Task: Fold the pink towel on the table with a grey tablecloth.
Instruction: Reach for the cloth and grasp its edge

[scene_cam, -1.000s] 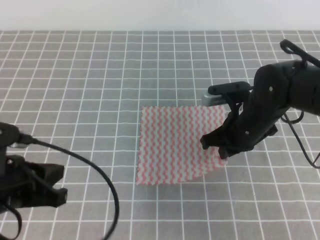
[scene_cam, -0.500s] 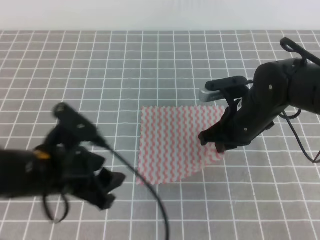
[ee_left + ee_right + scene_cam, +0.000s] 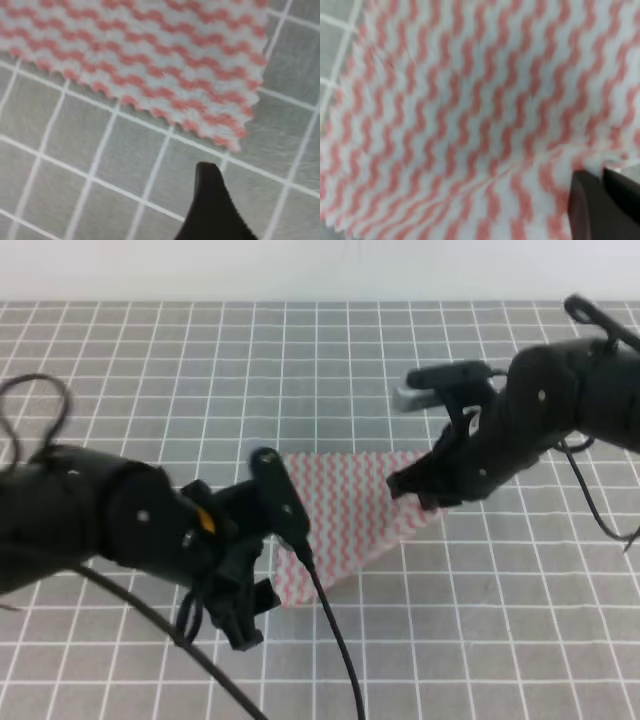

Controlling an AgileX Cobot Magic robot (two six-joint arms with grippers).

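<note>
The pink towel (image 3: 345,510) lies on the table with a grey tablecloth (image 3: 150,370), its right part lifted into a slanted edge. My right gripper (image 3: 428,496) is shut on the towel's right corner and holds it above the cloth. In the right wrist view the towel (image 3: 460,125) fills the frame, pinched at my right gripper (image 3: 603,181) at the lower right. My left gripper (image 3: 255,618) hangs open just in front of the towel's front left corner. In the left wrist view one of its fingertips (image 3: 209,195) sits a little short of the towel's scalloped corner (image 3: 220,125).
The left arm's black cable (image 3: 335,640) trails across the tablecloth in front of the towel. The right arm's body (image 3: 570,400) stands over the table's right side. A white wall edge (image 3: 320,270) bounds the far side.
My left arm swung in from the lower left to the towel's front left corner. My right gripper rose and drew the towel's right corner up and back.
</note>
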